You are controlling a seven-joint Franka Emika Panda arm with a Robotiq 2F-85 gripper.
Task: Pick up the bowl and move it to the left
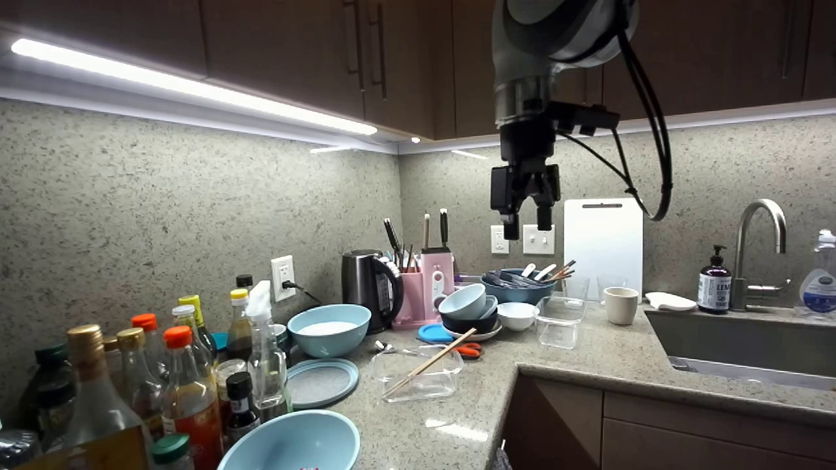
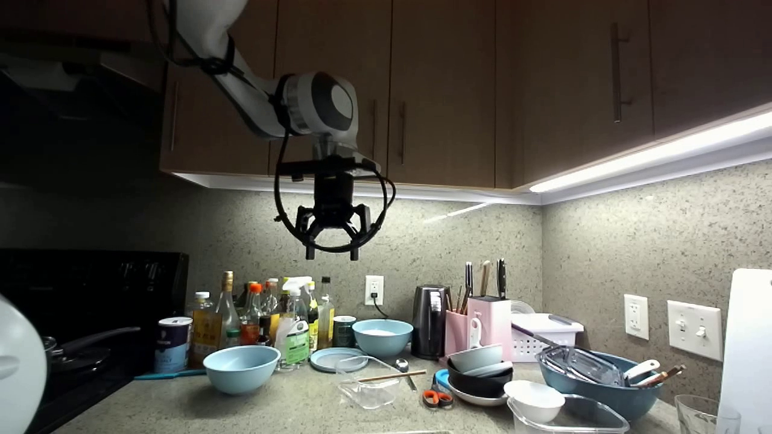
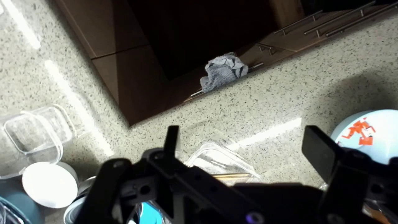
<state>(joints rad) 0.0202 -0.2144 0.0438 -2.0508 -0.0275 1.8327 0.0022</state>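
Note:
A light blue bowl [image 1: 294, 431] stands near the counter's front, beside the bottles; it also shows in an exterior view [image 2: 241, 374]. In the wrist view the bowl [image 3: 385, 133] is at the right edge, partly cut off, with small orange-red pieces in it. A similar blue bowl [image 1: 330, 343] with something white inside stands near the kettle, also in an exterior view [image 2: 382, 342]. Which bowl the task names cannot be told. My gripper [image 1: 528, 225] is open and empty, high above the counter, apart from every bowl. Its fingers also show in an exterior view [image 2: 332, 254] and the wrist view [image 3: 244, 137].
Several bottles [image 2: 259, 319] crowd the wall side. A clear container [image 1: 418, 378] with chopsticks [image 1: 428, 364] lies mid-counter near a grey-blue lid [image 1: 323, 384] and scissors [image 2: 437, 398]. Stacked bowls [image 1: 464, 301], a kettle [image 1: 362, 287] and a knife block [image 1: 436, 277] stand behind. Upper cabinets [image 2: 443, 90] hang above.

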